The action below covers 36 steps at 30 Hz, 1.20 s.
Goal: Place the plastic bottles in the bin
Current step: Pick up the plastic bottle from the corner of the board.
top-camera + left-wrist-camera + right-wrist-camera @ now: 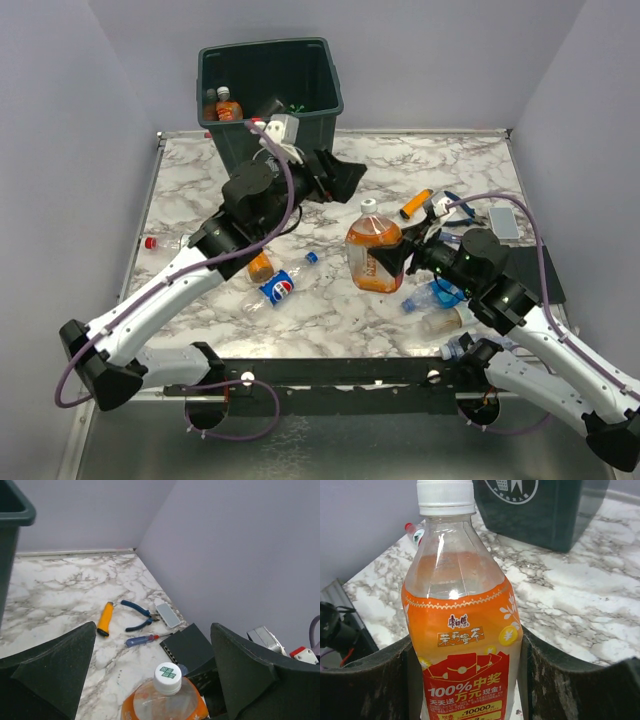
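My right gripper (398, 262) is shut on an upright clear bottle (373, 252) with an orange label and white cap, held up above the table's middle. In the right wrist view the fingers (375, 685) press both sides of this bottle (462, 630). My left gripper (345, 178) is open and empty, held in front of the dark green bin (300, 65) and above the table. Its wrist view looks down between the open fingers (50, 670) at the bottle's cap (167, 678). A few bottles (226, 106) lie inside the bin. Loose bottles lie on the table: a blue-labelled one (280, 286), an orange one (260, 266), a red-capped one (165, 242).
More bottles (436, 296) lie under my right arm near the front edge. An orange-handled tool (105, 619), blue-handled pliers (137, 615), a screwdriver (142, 640), a small grey box (168, 615) and a black box (187, 647) lie at the right. Grey walls enclose the table.
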Available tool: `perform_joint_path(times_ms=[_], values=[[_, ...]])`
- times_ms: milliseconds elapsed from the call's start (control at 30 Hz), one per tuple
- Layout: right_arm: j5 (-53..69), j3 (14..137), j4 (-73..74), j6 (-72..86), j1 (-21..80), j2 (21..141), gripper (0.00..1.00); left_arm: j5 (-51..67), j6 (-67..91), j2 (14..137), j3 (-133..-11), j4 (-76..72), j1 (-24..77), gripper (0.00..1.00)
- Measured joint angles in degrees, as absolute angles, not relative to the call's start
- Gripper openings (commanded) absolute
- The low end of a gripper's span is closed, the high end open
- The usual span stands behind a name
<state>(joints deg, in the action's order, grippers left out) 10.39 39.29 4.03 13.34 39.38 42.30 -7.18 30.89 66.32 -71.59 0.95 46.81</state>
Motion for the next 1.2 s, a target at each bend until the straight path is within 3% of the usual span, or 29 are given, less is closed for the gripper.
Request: perform_joint_path(times_ms=[300,433,533,667,767,833,900,967,1033,1200], values=[[5.9,39.2,2.2,9.9,39.4,42.2,0.40,7.7,32.3,76.6,-74.3,0.9,46.1,0.87],[5.3,39.2,0.8,9.4,39.4,42.4,0.40,12.2,32.4,77.7,-74.2,1.0,46.1,0.78],[5.3,39.2,0.4,9.3,39.4,42.8,0.40,14.3,32.4,77.7,-74.1,0.9,46.1,0.68],[5.2,39.2,-0.1,9.4,39.4,43.1,0.40,15.8,32.0,77.7,-73.2,0.7,46.1,0.47],[5.2,39.2,-0.2,9.4,39.4,43.2,0.40,15.8,31.6,77.7,-72.3,0.7,46.1,0.42],[5.2,39.2,-0.2,9.4,39.4,43.4,0.41,15.8,31.4,77.7,-72.2,0.6,45.9,0.32],[5.2,39.2,-0.2,9.4,39.4,43.6,0.46,15.8,30.3,77.7,-72.2,0.5,45.9,0.17],[5.3,39.2,-0.2,9.7,39.4,43.9,0.73,15.6,29.9,77.7,-72.1,0.5,45.9,0.00],[5.7,39.2,-0.2,9.9,39.4,44.2,0.97,15.6,29.4,77.7,-72.1,0.6,45.9,0.00],[9.6,42.9,2.9,12.5,39.4,46.7,1.00,13.5,27.7,77.6,-72.0,0.8,45.9,0.00]])
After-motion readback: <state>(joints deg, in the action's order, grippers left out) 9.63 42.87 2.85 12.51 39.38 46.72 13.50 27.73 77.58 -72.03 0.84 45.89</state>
